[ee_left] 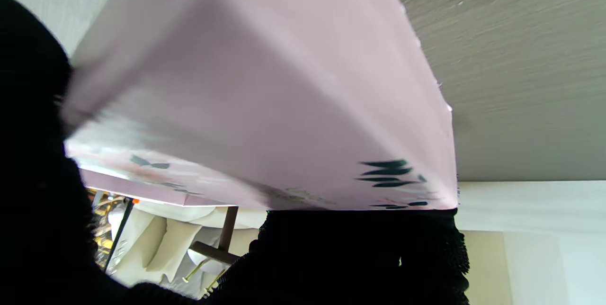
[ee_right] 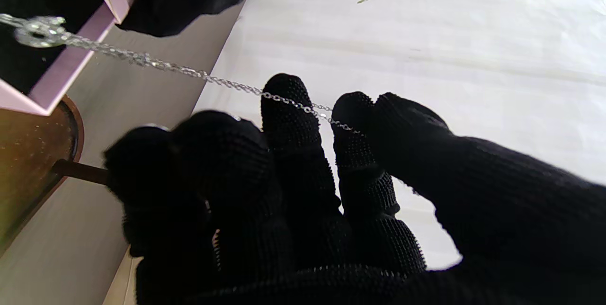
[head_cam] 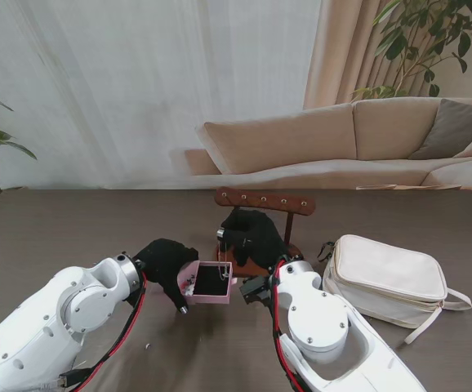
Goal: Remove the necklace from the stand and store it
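The step in hand looks like lowering the necklace [ee_right: 142, 60] into the pink box [head_cam: 207, 283], and doing it well seems to mean keeping the box level and steady while the chain is fed down slowly, pendant first, so that it pools on the dark lining instead of draping over the rim; the pinch is best let go only once most of the chain rests inside, since a thin chain can snag on knitted glove fabric; the left hand [head_cam: 164, 261] holds the box off the bench [head_cam: 56, 229], its black-gloved fingers [ee_left: 360, 248] closed against the pink wall, the box just to the left of the wooden stand [head_cam: 264, 202]; the right hand [head_cam: 252, 233] is raised just beyond the box in front of the stand, its thumb and fingers [ee_right: 289, 106] pressed together on the chain, which runs taut from that pinch toward the open box; the necklace is a fine silver link chain carrying a small round silvery pendant, and the pendant hangs at the box mouth over the black interior, apparently not yet lying inside; a cream pouch [head_cam: 383, 278] lies on the bench well to the right.
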